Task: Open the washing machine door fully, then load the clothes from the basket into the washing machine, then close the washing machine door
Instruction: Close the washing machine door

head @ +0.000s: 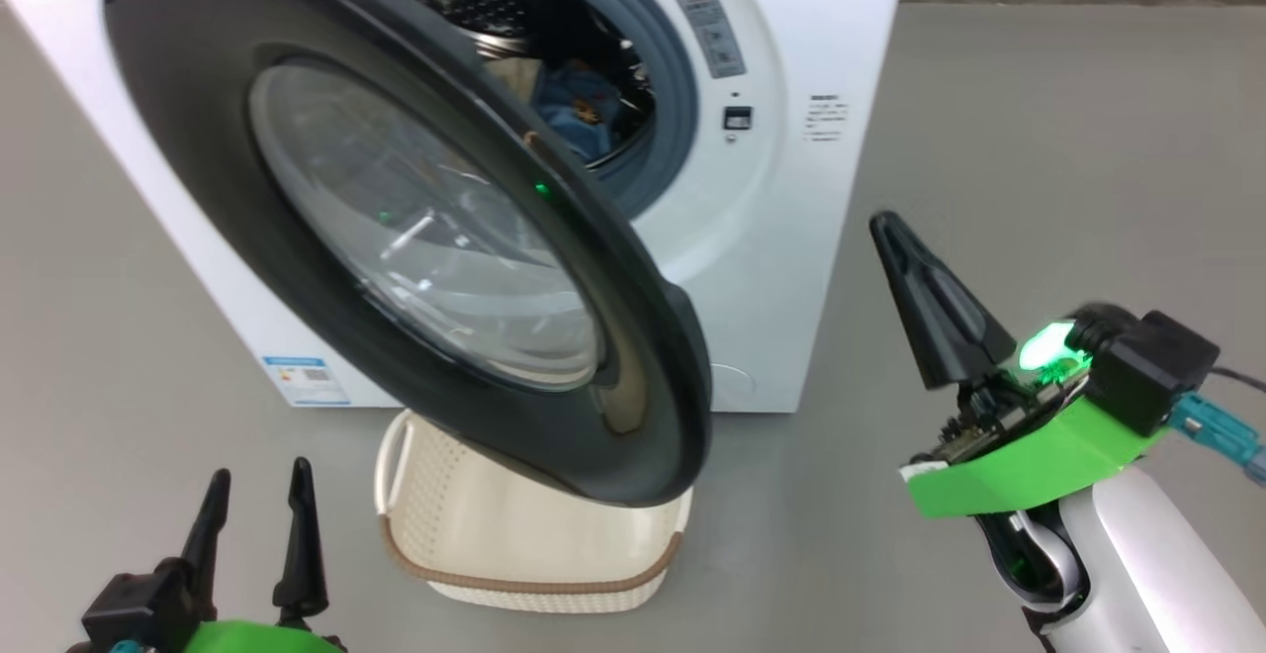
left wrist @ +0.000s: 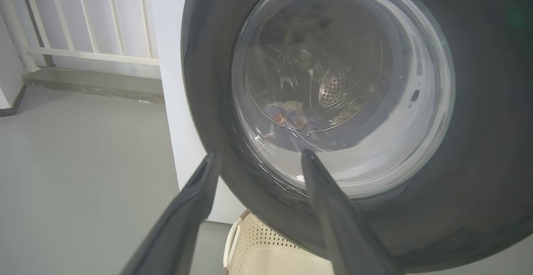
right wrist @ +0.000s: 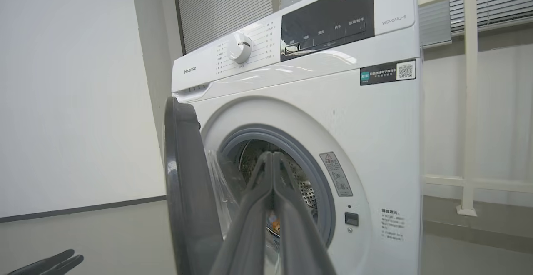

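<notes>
The white washing machine (head: pixel 791 188) has its washing machine door (head: pixel 188 119), with a black rim and bulging glass, swung out partway towards me. Blue clothes (head: pixel 584 104) lie inside the steel drum and also show through the glass (left wrist: pixel 291 116). The cream basket (head: pixel 495 524) stands on the floor under the door, and the part of its inside that shows is bare. My left gripper (head: pixel 257 495) is open at the lower left, facing the door's front (left wrist: pixel 258 158). My right gripper (head: pixel 883 223) is shut on nothing, right of the door's free edge and apart from it, pointing at the drum opening (right wrist: pixel 272 156).
Grey floor (head: pixel 1039 139) lies open to the right of the machine. A white railing (left wrist: pixel 83 54) runs behind the machine's left side, and another railing (right wrist: pixel 470 100) stands to its right. A pale wall (right wrist: pixel 75 91) is beyond the door.
</notes>
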Available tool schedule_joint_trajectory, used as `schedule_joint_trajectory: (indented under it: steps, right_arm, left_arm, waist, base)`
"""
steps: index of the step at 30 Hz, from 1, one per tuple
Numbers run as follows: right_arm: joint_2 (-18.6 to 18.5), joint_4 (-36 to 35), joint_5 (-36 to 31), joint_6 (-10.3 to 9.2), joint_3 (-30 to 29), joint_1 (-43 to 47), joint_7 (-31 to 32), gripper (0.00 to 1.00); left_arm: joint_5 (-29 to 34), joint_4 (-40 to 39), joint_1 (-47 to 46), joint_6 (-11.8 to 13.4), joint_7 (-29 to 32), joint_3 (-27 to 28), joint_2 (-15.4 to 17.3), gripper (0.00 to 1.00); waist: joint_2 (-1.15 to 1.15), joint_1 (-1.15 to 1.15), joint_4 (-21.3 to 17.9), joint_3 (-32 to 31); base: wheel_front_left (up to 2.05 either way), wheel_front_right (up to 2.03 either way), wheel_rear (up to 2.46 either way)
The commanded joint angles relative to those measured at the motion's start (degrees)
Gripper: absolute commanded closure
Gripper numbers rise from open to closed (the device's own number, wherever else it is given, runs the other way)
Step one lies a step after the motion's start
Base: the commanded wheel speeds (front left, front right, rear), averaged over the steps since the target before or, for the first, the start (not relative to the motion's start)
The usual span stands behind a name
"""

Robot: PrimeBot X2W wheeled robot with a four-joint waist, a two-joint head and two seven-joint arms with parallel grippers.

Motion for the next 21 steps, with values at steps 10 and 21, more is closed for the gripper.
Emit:
schedule_joint_trajectory:
  steps: [10, 21]
  right_arm:
    - [1.63, -7.5, 1.97, 0.09, 7.31, -2.22, -0.26, 1.0]
    - [0.28, -0.25, 1.46, 0.09, 13.59, 0.46, -0.26, 1.0]
  left_arm:
    - [-0.44, -0.57, -0.6, -0.25, -0.37, 0.2, 0.4, 0.0]
    - [-1.13, -0.43, -0.29, -0.32, -0.37, -0.58, 0.22, 0.0]
  waist:
    - [0.0, 0.0, 6.9, -2.01]
    - [0.0, 0.0, 11.48, -2.43]
  base:
    - [0.0, 0.0, 0.0]
    - [0.0, 0.0, 0.0]
